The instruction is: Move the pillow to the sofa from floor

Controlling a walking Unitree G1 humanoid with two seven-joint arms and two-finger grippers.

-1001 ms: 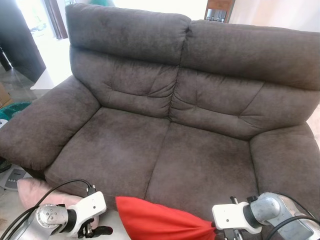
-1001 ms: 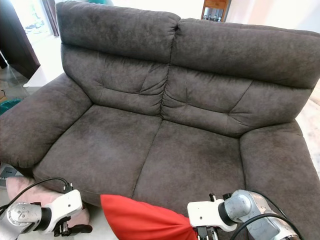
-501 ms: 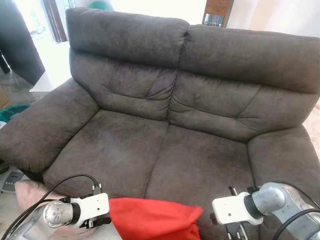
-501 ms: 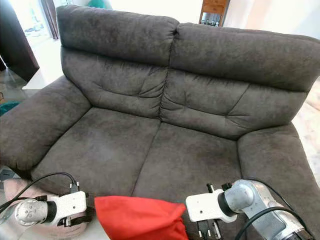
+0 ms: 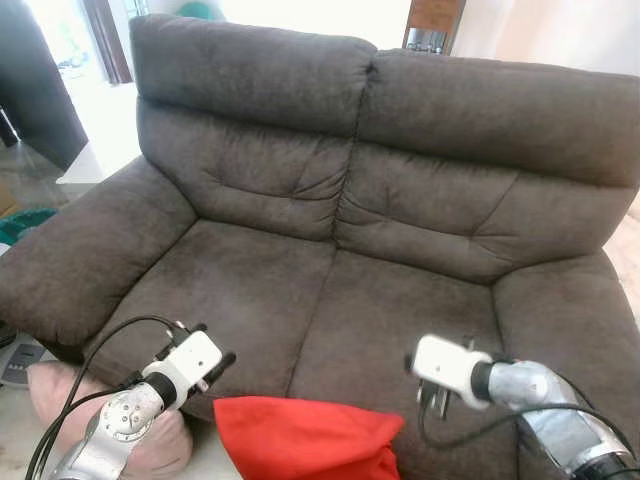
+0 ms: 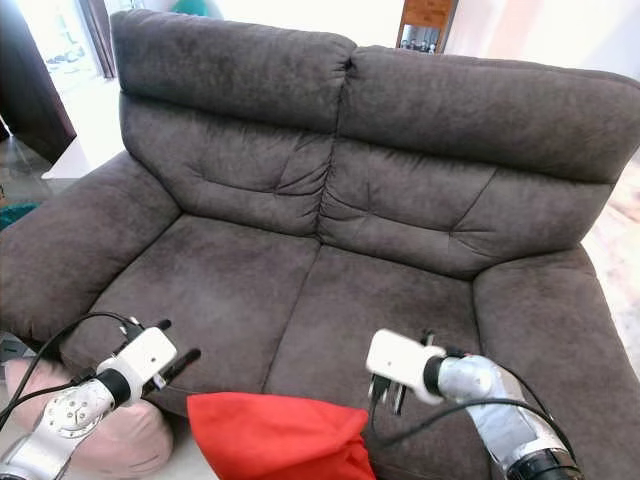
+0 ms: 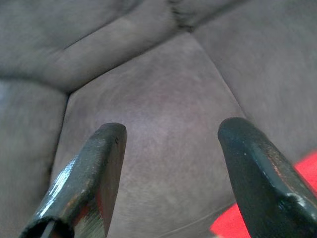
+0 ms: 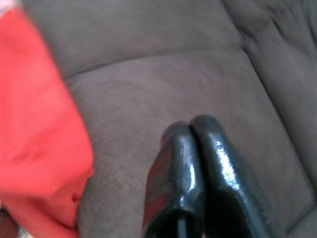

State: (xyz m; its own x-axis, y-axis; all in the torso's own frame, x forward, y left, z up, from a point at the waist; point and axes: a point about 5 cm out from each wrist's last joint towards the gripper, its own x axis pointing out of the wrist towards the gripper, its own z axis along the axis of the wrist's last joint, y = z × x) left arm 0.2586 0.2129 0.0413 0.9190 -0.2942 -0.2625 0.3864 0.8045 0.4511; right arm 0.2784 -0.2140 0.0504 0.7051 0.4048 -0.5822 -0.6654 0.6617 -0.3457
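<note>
1. Two grippers flanked the red pillow, which lay against the front edge of the sofa, low at the bottom of the head views; we could not tell whether it rested on the seat lip or hung off it.
2. The left gripper hovered just to the pillow's left, above its upper left corner, fingers spread wide with nothing between them, as the left wrist view confirmed. It pointed toward the seat cushion rather than at the pillow.
3. The right gripper stood just above the pillow's right end, its fingers pressed together and holding nothing; in the right wrist view the red fabric lay off to one side of the tips, apart from them.
4. The pillow's long axis ran left to right, parallel to the seat front. We judged the right gripper slightly the nearer, though it would have to open before any grasp.
5. Open room: both seat cushions behind the pillow were bare, so a push or lift straight back toward the backrest looked unobstructed.
6. A pink cushion lay on the floor beneath the left arm, at the sofa's left front corner.
</note>
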